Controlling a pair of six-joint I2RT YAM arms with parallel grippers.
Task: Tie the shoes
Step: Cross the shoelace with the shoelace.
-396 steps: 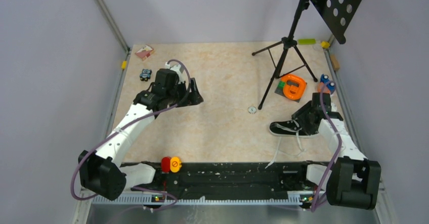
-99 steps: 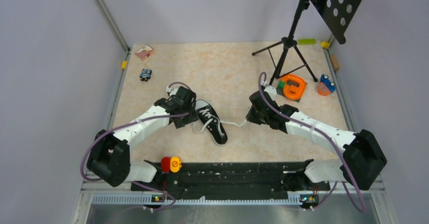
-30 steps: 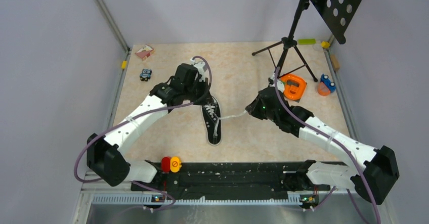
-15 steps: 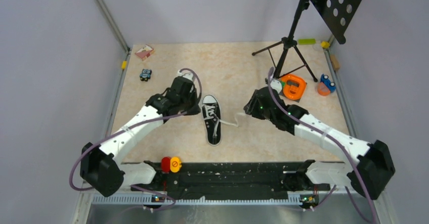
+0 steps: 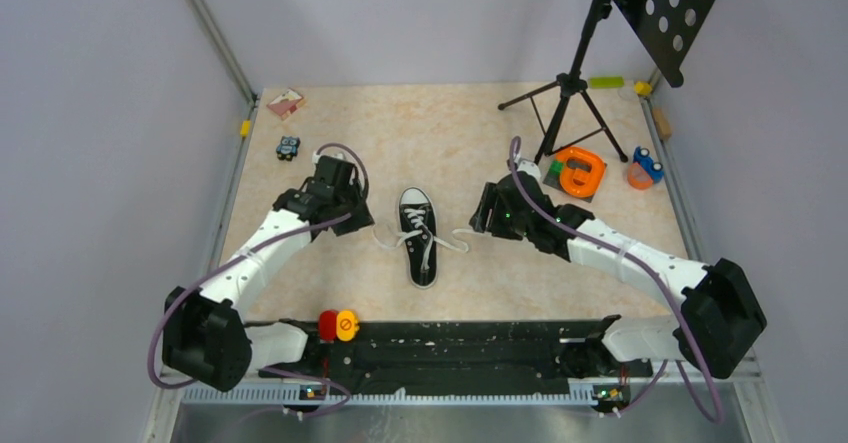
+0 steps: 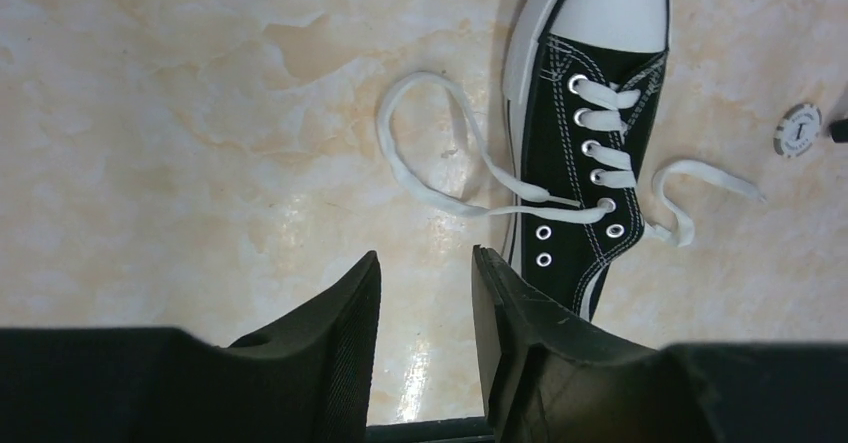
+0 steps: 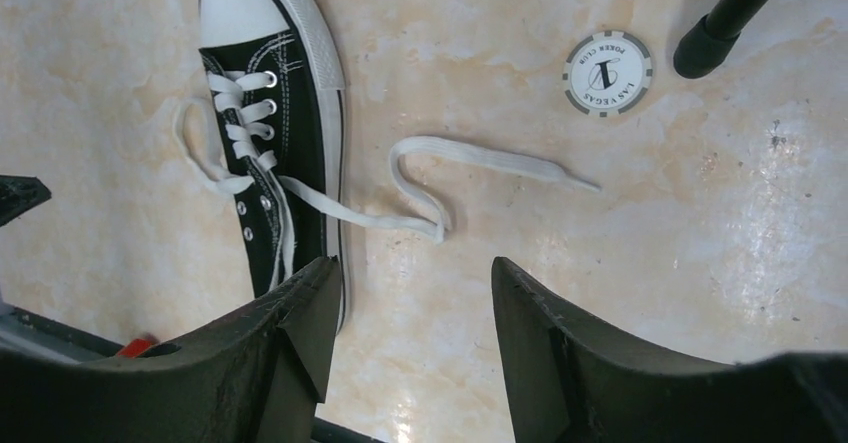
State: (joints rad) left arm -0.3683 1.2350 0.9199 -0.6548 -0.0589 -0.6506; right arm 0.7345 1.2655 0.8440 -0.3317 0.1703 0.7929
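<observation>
The black sneaker (image 5: 418, 248) lies flat in the middle of the table, its white toe cap pointing away from the arm bases. Its white laces are loose: one end lies in a loop (image 6: 425, 77) on the shoe's left, the other end (image 7: 480, 153) lies curled on its right. My left gripper (image 5: 350, 215) hovers left of the shoe (image 6: 555, 178), open, with only bare table between its fingers (image 6: 426, 255). My right gripper (image 5: 484, 213) hovers to the right of the shoe (image 7: 300, 133), open wider and holding nothing (image 7: 412, 263).
A poker chip (image 7: 607, 72) lies right of the shoe, near a foot (image 7: 715, 43) of the music stand tripod (image 5: 565, 93). An orange tool (image 5: 578, 171) and a blue toy (image 5: 645, 166) sit at the right; a small toy car (image 5: 288, 146) and a pink box (image 5: 285, 102) at the far left.
Both grippers were shut on the lace ends, pulling them out sideways. Both have opened and let go. The laces now lie slack, and the left arm has drawn back towards the near left.
</observation>
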